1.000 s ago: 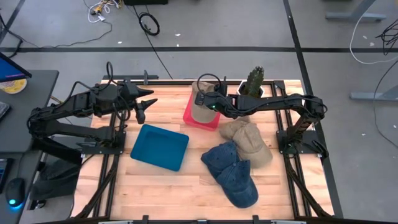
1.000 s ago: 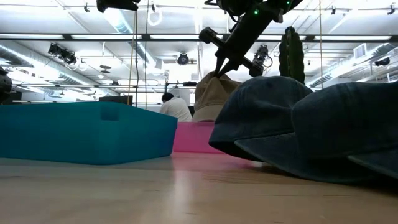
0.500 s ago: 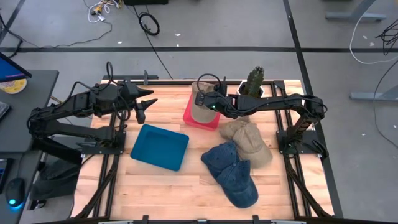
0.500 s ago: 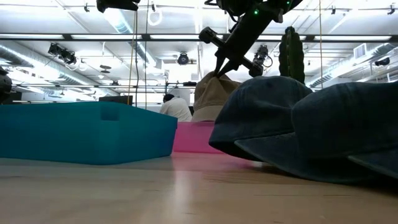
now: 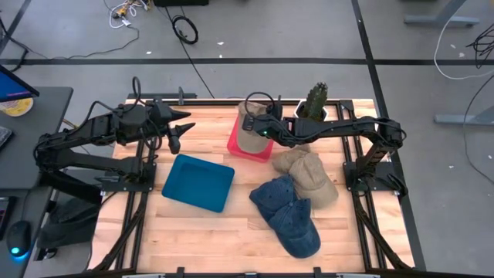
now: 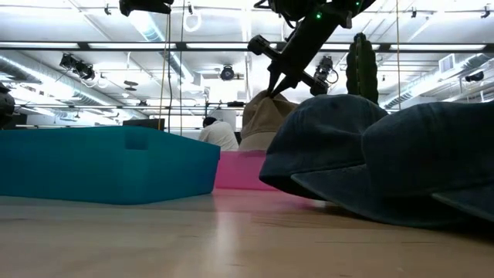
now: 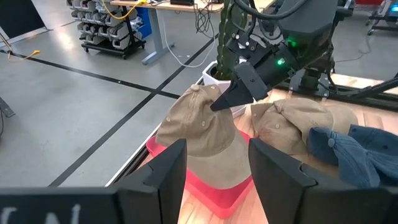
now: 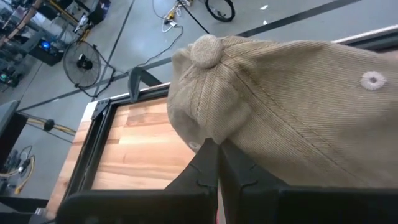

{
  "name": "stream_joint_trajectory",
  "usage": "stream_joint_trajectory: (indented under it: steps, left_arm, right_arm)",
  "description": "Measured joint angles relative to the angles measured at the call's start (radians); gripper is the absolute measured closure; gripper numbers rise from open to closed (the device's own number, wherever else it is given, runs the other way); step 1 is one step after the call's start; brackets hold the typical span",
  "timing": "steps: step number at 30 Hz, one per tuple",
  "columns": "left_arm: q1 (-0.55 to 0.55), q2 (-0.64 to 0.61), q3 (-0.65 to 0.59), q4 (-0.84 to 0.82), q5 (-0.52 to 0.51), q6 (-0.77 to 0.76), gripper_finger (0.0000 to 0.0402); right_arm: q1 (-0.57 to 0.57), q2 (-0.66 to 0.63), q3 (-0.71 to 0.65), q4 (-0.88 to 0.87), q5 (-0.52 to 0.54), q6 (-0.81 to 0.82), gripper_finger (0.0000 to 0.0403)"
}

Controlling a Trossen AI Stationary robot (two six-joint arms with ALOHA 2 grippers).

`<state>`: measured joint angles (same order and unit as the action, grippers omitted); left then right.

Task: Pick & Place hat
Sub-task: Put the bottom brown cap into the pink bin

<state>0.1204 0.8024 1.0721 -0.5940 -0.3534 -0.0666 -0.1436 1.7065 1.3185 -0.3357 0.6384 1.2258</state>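
Observation:
A tan cap sits crown-up in the pink tray at the far middle of the table. It also shows in the low view and the left wrist view. My right gripper is shut on its crown. My left gripper is open and empty, waiting over the table's far left, its fingers pointing toward the tray. A second tan cap and two blue denim caps lie on the table to the right. My right gripper pinches a small fold of the cap's crown cloth between its two shut fingers, a little below the top button. The fingers slant down from the table's right side. The cap stands upright with its lower part in the pink tray.
A teal tray lies near the table's middle left, and it fills the left of the low view. A potted cactus stands at the far edge, right of the pink tray. A person shows in the room beyond the table.

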Motion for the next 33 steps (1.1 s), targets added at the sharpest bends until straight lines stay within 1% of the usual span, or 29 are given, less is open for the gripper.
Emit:
stream_joint_trajectory:
  steps: [8,12,17,22,27,33]
  left_arm:
    - [0.000,0.000,0.000,-0.032,0.000,-0.001,0.0225]
    - [0.000,0.000,0.000,-0.033,0.000,-0.001,0.0225]
    - [0.000,0.000,0.000,-0.032,0.000,0.000,0.0225]
    - [0.000,0.000,0.000,-0.032,0.000,-0.001,0.0225]
    - [0.000,0.000,0.000,-0.031,0.000,-0.001,0.0225]
    - [0.000,0.000,0.000,-0.031,0.000,-0.001,0.0225]
  right_arm:
    - [-0.009,0.000,-0.092,0.032,-0.006,0.084,0.0403]
    - [-0.013,0.000,-0.103,0.083,-0.030,0.050,0.0403]
    - [-0.029,0.000,-0.103,0.163,-0.049,-0.038,0.0403]
    - [-0.047,0.000,-0.103,0.151,-0.057,-0.047,0.0403]
    - [-0.063,0.000,-0.103,0.150,-0.096,-0.083,0.0403]
    - [-0.065,0.005,-0.103,0.146,-0.106,-0.083,0.0403]
